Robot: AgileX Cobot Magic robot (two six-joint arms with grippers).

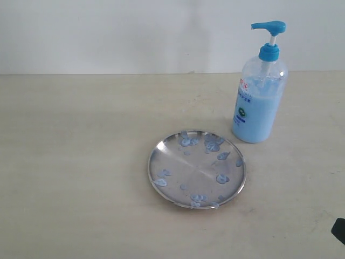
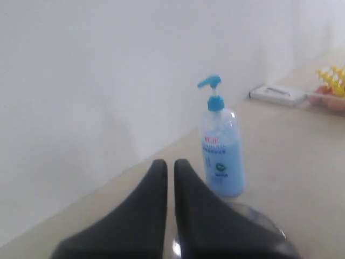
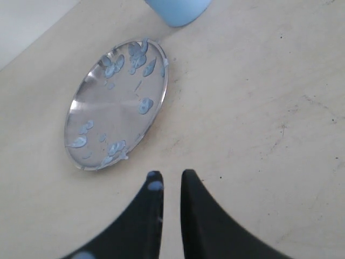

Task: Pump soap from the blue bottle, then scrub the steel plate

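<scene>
Plate's [image 1: 197,168] shiny brushed-looking steel, mirror-ish, with wet glossy soap blobs [image 1: 222,178] mostly around 12 and 6 o'clock. Bottle [image 1: 259,102] is clear smooth plastic, opaque blue pump. Table [image 1: 75,162] is matt beige, a bit scuffed. Gripper fingers [image 3: 200,216] look matt black.

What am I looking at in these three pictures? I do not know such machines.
It is a robot with two arms. One camera watches the table from outside; the other two sit on the wrists and look past the dark fingers. On the table stand a blue bottle of soap and, beside it, a steel plate dotted with soap blobs. The left gripper faces the bottle, the right gripper the plate. On each, the fingers are nearly together and hold nothing. One right finger carries a soap smear.
</scene>
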